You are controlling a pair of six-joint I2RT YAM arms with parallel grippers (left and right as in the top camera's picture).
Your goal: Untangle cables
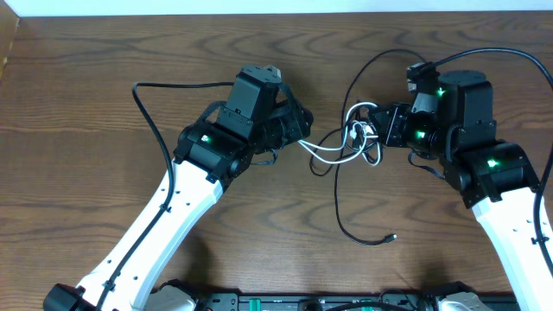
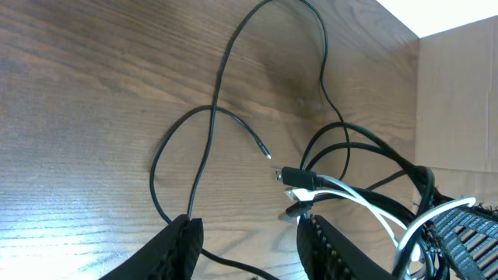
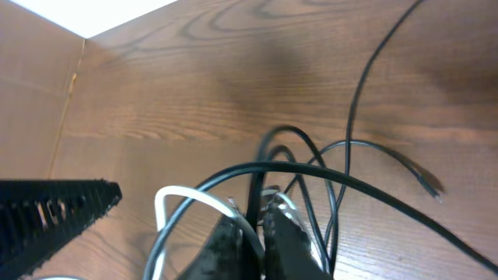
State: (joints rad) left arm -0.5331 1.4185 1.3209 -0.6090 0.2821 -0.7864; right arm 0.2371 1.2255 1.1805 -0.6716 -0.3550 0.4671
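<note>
A knot of cables (image 1: 346,142) hangs above the table between my two grippers. A short white cable (image 1: 331,149) loops through it, and a black cable (image 1: 339,207) trails toward the front, ending in a small plug (image 1: 393,238). My left gripper (image 1: 304,130) is at the knot's left side, open (image 2: 249,221); a black cable (image 2: 210,148) runs past its fingers ungripped, with plugs (image 2: 299,179) just ahead. My right gripper (image 1: 373,131) is at the knot's right side. In the right wrist view it (image 3: 255,215) is shut on a black strand, with the white cable (image 3: 183,193) against it.
Another black cable (image 1: 380,60) arcs toward the table's back by the right arm. The arms' own thicker black wires (image 1: 151,112) hang beside them. A cardboard wall (image 2: 459,93) borders the wooden table (image 1: 104,69). The two grippers' fingers are close together.
</note>
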